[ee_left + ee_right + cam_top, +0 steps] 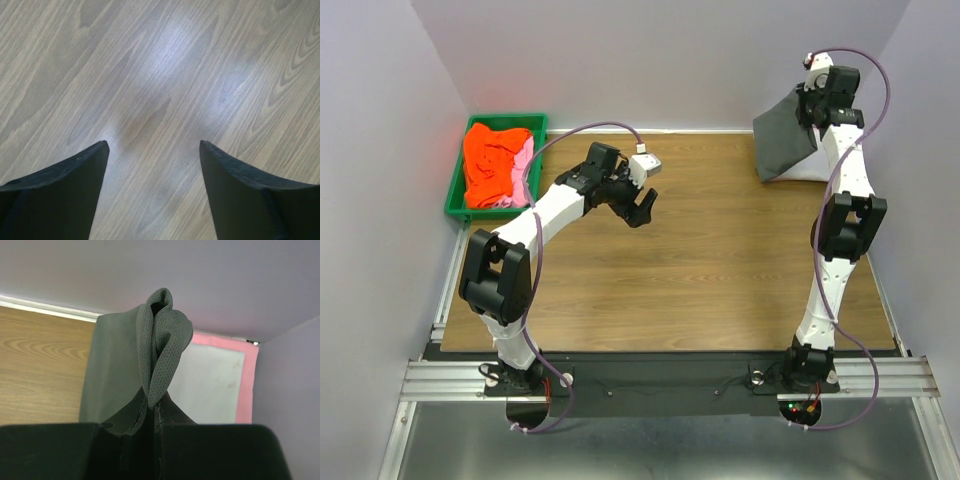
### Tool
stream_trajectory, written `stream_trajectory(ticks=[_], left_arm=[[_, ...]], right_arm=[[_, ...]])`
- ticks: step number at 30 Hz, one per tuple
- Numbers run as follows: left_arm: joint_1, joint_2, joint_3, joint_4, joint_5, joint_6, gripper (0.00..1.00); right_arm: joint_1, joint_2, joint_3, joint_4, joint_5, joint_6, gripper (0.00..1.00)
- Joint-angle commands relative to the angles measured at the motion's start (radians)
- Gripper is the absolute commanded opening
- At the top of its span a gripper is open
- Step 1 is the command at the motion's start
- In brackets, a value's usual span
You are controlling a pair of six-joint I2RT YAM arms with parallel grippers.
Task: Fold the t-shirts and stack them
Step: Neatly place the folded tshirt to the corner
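Right gripper (812, 108): at the far right corner of the table (720, 260), raised. Jaws pressed together on a bunched fold of the dark grey t-shirt (783, 140). In the right wrist view the mesh-knit cloth (160, 340) rises as a doubled loop straight out of the clamped fingers (200, 450), and the right gripper (152, 412) shows no gap between them.

The rest of the grey shirt hangs as a flat panel to the left of the gripper, and its lower edge reaches the table surface near the back wall (650, 60).

Just behind and beside the hanging shirt lies a white t-shirt (215, 380), flat in the corner. A pink layer (247, 385) shows along its far and right edges – whether it lies under the white one I cannot tell for certain.

Left gripper (642, 207): mid-table, left of centre, well apart from the grey shirt. Jaws spread wide and holding nothing. In the left wrist view, the two dark fingers (65, 190) flank bare wood grain (160, 60). The left gripper (152, 150) points down at the table – it is clear of the wood.

Green bin (457, 180): at the far left corner. It holds a crumpled orange-red t-shirt (492, 160), with pink cloth (527, 162) against the bin's right side, touching the orange-red one.
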Motion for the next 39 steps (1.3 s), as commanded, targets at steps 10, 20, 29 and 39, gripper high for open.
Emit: stream_trajectory(ticks=[10, 20, 29, 39], left_arm=[[0.005, -0.011, 0.088, -0.056, 0.053, 0.015, 0.99], [0.02, -0.007, 0.111, -0.085, 0.046, 0.03, 0.99], [0.02, 0.012, 0.125, -0.092, 0.043, 0.021, 0.99], [0.021, 0.029, 0.144, -0.102, 0.036, 0.012, 0.99]], right_arm=[[-0.064, 0.148, 0.148, 0.057, 0.008, -0.133, 0.0], [-0.09, 0.206, 0.127, 0.091, 0.04, -0.187, 0.01], [-0.11, 0.258, 0.132, 0.14, 0.054, -0.26, 0.01], [-0.121, 0.304, 0.142, 0.239, 0.173, -0.299, 0.35]])
